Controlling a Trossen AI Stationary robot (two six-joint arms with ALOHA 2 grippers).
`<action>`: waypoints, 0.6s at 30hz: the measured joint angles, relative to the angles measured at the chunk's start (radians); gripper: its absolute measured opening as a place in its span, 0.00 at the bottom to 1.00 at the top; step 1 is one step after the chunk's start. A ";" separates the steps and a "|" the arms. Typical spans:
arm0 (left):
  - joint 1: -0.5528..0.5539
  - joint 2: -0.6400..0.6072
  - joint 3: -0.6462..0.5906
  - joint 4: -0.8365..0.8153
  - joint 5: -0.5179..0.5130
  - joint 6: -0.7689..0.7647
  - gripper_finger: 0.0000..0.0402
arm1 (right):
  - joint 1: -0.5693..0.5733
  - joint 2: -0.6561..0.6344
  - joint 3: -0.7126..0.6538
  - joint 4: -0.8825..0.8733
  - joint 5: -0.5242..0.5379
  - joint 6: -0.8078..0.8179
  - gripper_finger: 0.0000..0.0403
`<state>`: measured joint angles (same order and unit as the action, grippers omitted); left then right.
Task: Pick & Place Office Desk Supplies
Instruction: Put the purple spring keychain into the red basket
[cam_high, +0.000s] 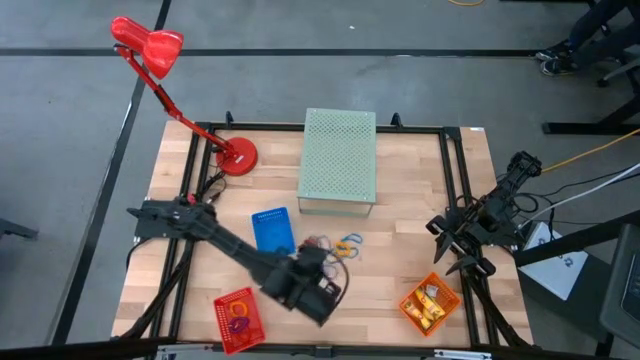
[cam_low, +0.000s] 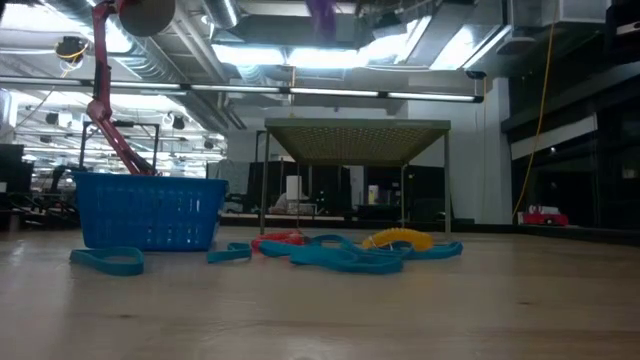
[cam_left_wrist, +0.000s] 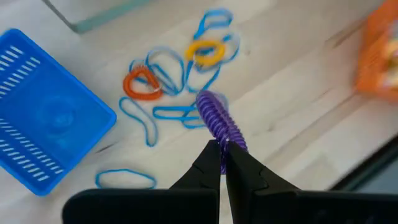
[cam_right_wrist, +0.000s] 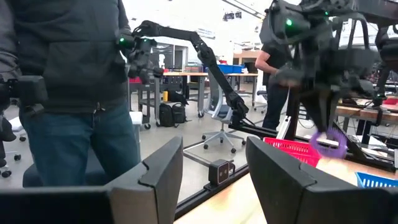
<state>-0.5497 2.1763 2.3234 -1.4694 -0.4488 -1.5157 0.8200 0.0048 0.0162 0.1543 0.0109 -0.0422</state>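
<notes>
Your left end effector (cam_left_wrist: 221, 163) is pinched shut on the purple loop (cam_left_wrist: 217, 118), up above the bench (cam_high: 400, 250) near the pile of loops (cam_high: 335, 246). It is light, soft and springy, so hold one thin side tight.

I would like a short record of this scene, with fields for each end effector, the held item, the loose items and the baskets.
left end effector: shut on purple coiled loop, above the table
right end effector: open, empty, at table's right edge
loose loops: blue, orange, yellow, beside blue basket
red basket: front left
orange basket: front right
</notes>
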 joint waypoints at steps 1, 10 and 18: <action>-0.015 -0.016 -0.002 -0.002 -0.035 -0.031 0.01 | 0.000 0.000 0.000 0.000 0.000 0.000 0.44; -0.196 -0.091 -0.002 -0.059 -0.174 -0.207 0.01 | 0.000 0.000 0.000 -0.001 0.000 -0.003 0.44; -0.392 -0.088 -0.131 0.005 -0.091 -0.540 0.01 | 0.000 0.000 0.000 -0.005 0.000 -0.002 0.44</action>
<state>-0.9416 2.0887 2.1928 -1.4644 -0.5397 -2.0561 0.8196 0.0048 0.0162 0.1490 0.0109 -0.0444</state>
